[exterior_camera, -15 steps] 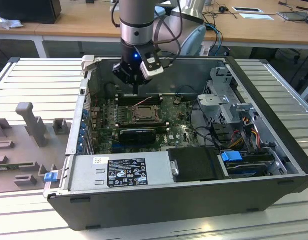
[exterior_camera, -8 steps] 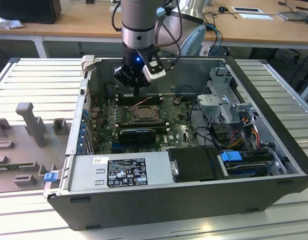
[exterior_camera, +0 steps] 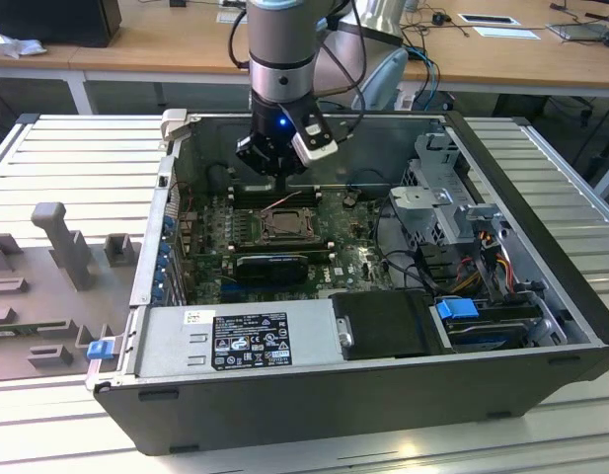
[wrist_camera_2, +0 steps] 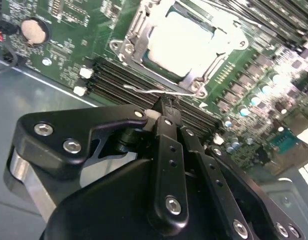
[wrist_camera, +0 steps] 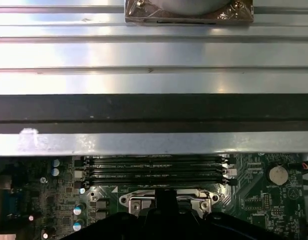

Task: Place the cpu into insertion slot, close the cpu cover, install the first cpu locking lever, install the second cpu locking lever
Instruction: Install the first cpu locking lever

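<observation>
Black sheet-metal computer case (exterior_camera: 334,415) lies open on its side on the slatted aluminium table (exterior_camera: 77,148), its green motherboard (exterior_camera: 358,259) facing up. The arm's gripper (exterior_camera: 272,168) hangs inside it, just above the insertion slot (exterior_camera: 284,225). In the second wrist view the gripper (wrist_camera_2: 161,112) looks closed with nothing in it, its tip just beside the thin wire locking lever (wrist_camera_2: 144,90) that runs along the socket edge nearest the memory slots (wrist_camera_2: 114,75). The cpu cover (wrist_camera_2: 130,46) seems to lie flat, with the cpu (wrist_camera_2: 181,37) seated in its window, bright and square. From where I stand, I'd say a lever is the job in hand. To do it well, the closed tip should bear on the wire itself and carry it down and sideways under its hook in one steady sweep, keeping clear of the memory slots and the cover.
</observation>
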